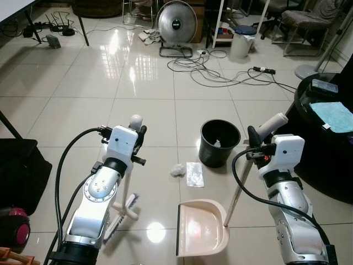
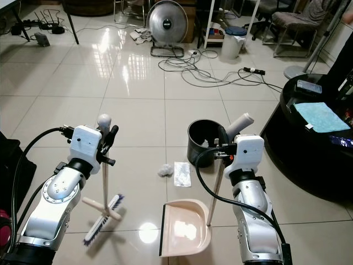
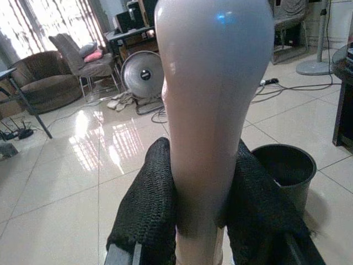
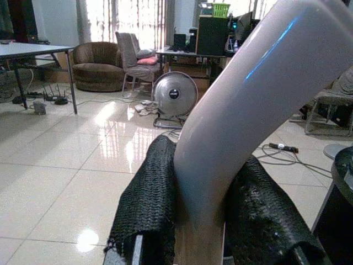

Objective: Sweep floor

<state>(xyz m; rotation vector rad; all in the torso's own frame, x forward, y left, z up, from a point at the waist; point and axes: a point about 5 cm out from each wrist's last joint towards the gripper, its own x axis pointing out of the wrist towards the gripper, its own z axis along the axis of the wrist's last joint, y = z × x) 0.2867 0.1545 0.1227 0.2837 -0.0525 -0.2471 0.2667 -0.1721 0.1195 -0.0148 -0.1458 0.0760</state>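
My left gripper (image 1: 141, 136) is shut on the pale handle of a small broom (image 1: 135, 120). The handle stands upright, and the broom's brush head (image 1: 122, 214) hangs just above the tiles by my left arm. My right gripper (image 1: 254, 139) is shut on the long bent handle (image 1: 274, 124) of a beige dustpan (image 1: 201, 226). The dustpan hangs just above the floor between my arms. Ahead of the pan lie a crumpled white paper (image 1: 176, 169) and a clear plastic wrapper (image 1: 194, 173). A black bin (image 1: 219, 142) with some scrap inside stands just beyond them.
A low black round table (image 1: 325, 138) crowds my right side, and a black bag (image 1: 16, 171) lies at my left. Farther off are a floor fan (image 1: 176, 22), tangled cables (image 1: 220, 72) with a power strip (image 1: 263, 70), and a white pail (image 1: 241, 44).
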